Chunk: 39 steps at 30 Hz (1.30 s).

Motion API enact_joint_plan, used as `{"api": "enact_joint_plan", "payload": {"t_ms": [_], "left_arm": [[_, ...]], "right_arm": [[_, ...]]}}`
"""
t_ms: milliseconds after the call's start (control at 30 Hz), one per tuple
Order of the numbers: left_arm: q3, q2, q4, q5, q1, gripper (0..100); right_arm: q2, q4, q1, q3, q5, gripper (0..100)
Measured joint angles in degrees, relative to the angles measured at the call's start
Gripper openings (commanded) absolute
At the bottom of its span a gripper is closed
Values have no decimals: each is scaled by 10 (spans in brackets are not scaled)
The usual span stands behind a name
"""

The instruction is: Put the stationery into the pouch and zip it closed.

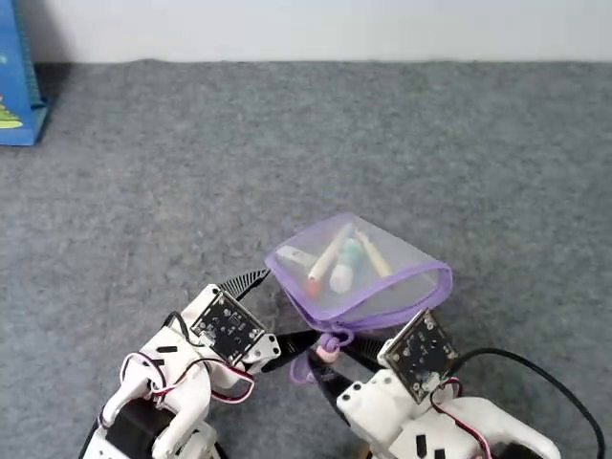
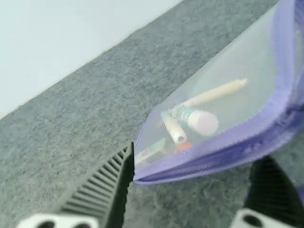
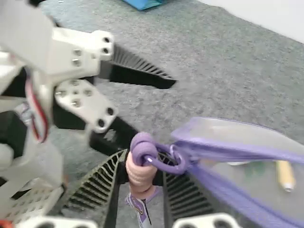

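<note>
**Robot pinches pouch's zipper pull**

The right gripper pinches the zipper pull at the near corner of the purple mesh pouch. The left gripper, jaws spread, straddles the pouch's adjoining end. The stationery lies inside the pouch, which is held above the grey mat.

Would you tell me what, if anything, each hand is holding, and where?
The right hand pinches the zipper pull; the left hand is open, holding nothing.
</note>
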Motion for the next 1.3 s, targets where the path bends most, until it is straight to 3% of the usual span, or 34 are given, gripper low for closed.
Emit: {"api": "enact_joint_plan", "payload": {"t_ms": [133, 400, 667, 800, 900, 1300], "left_arm": [[7, -2, 0, 0, 36, 269], [32, 3, 0, 1, 109, 182], [32, 4, 0, 1, 120, 118], [33, 4, -11, 1, 122, 6], [33, 4, -13, 1, 123, 12], [32, -3, -21, 1, 69, 10]], "right_arm": [[0, 0, -43, 0, -18, 7], [0, 0, -55, 0, -21, 7], [0, 0, -55, 0, -32, 7], [0, 0, -55, 0, -32, 7], [0, 0, -54, 0, -32, 7], [-1, -15, 143, -71, -18, 7]]}}
